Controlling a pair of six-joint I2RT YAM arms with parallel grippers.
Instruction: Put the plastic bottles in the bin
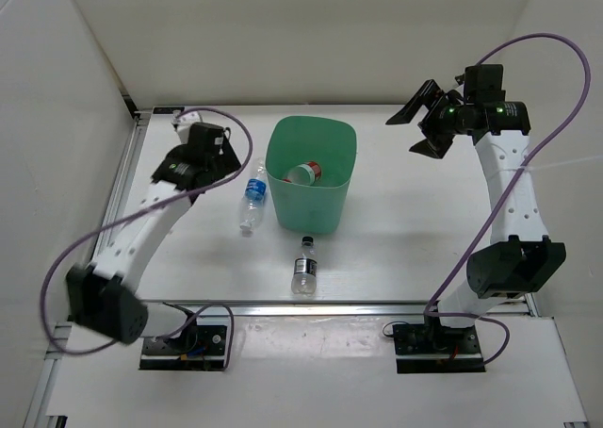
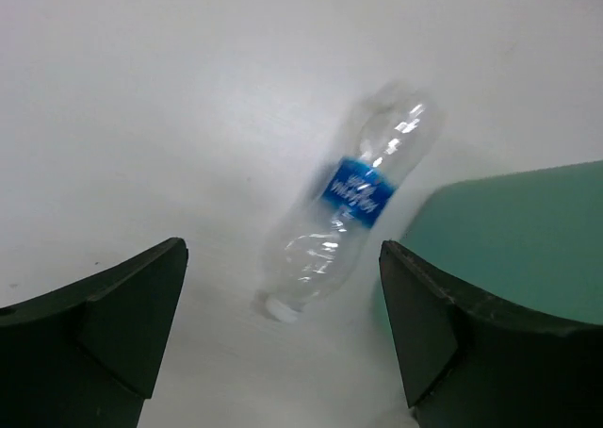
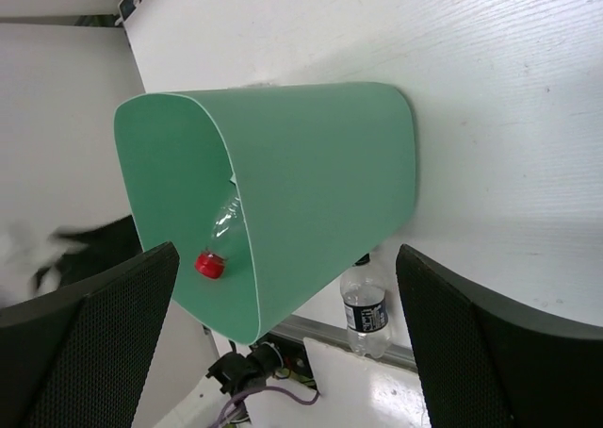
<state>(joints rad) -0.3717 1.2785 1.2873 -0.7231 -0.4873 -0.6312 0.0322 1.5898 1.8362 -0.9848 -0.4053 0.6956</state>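
Observation:
The green bin (image 1: 311,173) stands mid-table; it also shows in the right wrist view (image 3: 311,183) and at the edge of the left wrist view (image 2: 528,230). A red-capped bottle (image 1: 303,172) lies inside it, its red cap (image 3: 209,265) visible. A blue-labelled bottle (image 1: 252,194) lies on the table left of the bin, seen blurred in the left wrist view (image 2: 353,202). A dark-labelled bottle (image 1: 304,264) lies in front of the bin, also in the right wrist view (image 3: 366,305). My left gripper (image 2: 283,296) is open above the blue-labelled bottle. My right gripper (image 1: 421,126) is open and empty, raised right of the bin.
White walls enclose the table on the left, back and right. A metal rail (image 1: 330,305) runs along the near edge, with the arm bases and purple cables (image 1: 528,51) beyond it.

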